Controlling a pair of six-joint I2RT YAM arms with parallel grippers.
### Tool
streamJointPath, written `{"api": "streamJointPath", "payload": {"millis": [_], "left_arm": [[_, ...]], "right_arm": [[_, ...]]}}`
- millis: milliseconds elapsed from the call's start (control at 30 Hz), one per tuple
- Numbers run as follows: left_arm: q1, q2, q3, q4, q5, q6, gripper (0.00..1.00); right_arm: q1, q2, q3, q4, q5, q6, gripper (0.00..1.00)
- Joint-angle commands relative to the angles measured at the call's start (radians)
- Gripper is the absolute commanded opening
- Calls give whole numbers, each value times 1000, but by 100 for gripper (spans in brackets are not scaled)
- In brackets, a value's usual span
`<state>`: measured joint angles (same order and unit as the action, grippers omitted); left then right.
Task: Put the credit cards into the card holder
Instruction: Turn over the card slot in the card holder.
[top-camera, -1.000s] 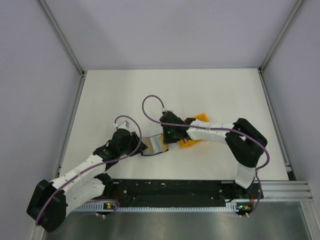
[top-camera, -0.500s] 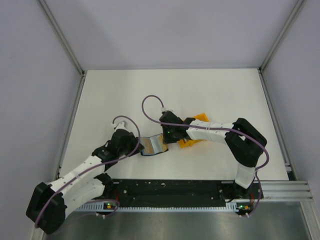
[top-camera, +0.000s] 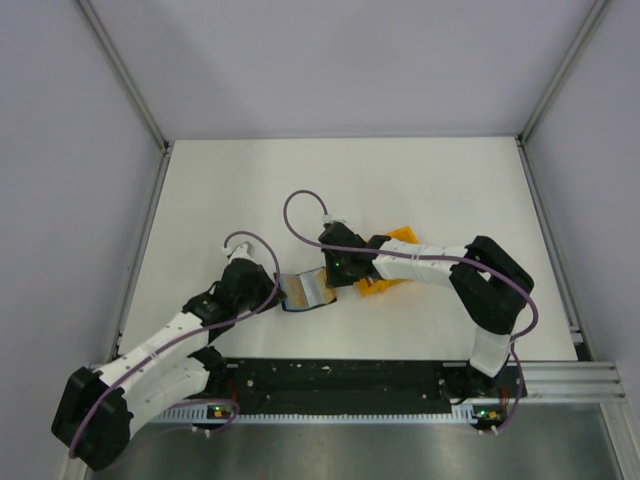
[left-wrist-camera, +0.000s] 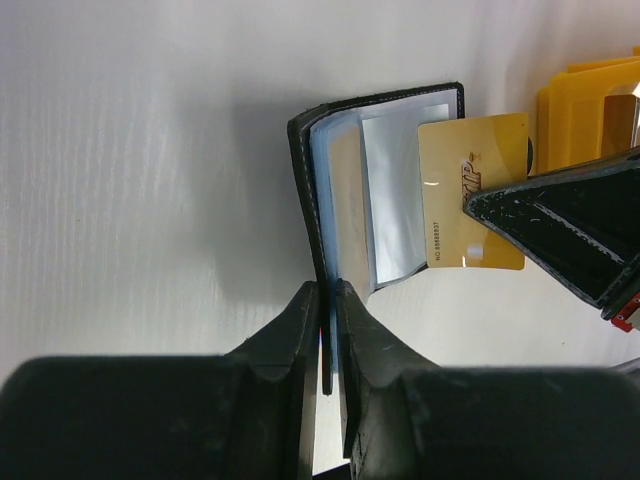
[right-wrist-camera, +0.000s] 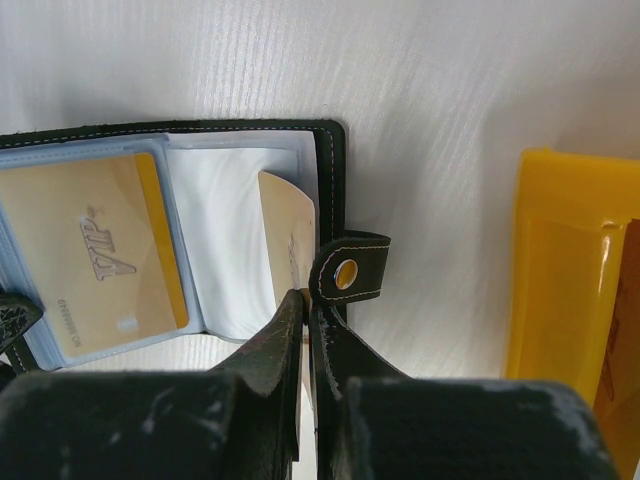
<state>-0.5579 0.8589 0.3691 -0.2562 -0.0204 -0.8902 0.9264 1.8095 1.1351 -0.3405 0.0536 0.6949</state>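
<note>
Fingers of the right gripper are pinched shut on one gold credit card, held edge-up over the open card holder, which lies on the table between the arms. Left gripper is nearly closed, clamping the holder's left edge. Hold that clamp firm. Tilt the card flatter, align its leading edge with a sleeve mouth, then slide. Avoid the snap strap beside the fingers.

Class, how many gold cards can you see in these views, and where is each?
2. One card lies inside the open black card holder; the other card is pinched by the right end effector. More may be hidden in the yellow bin.
</note>
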Motion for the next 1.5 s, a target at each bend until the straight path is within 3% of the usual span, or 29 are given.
{"api": "streamJointPath", "payload": {"millis": [0, 233, 533, 633, 867, 1167, 1467], "left_arm": [[-2, -31, 16, 12, -26, -4, 14], [0, -54, 17, 9, -32, 0, 20], [-2, -40, 4, 14, -26, 0, 20], [-2, -24, -2, 29, -13, 2, 18], [-2, -9, -1, 41, -1, 5, 0], [0, -26, 19, 23, 2, 17, 0], [-2, -29, 30, 25, 16, 8, 0]], "right_arm": [[6, 80, -24, -112, 22, -26, 0], [8, 80, -24, -112, 22, -23, 0], [6, 82, -23, -114, 22, -28, 0], [6, 77, -20, -114, 19, -26, 0], [8, 38, -6, -109, -9, -38, 0], [37, -154, 46, -52, 12, -14, 0], [173, -136, 106, 61, 161, 61, 0]]}}
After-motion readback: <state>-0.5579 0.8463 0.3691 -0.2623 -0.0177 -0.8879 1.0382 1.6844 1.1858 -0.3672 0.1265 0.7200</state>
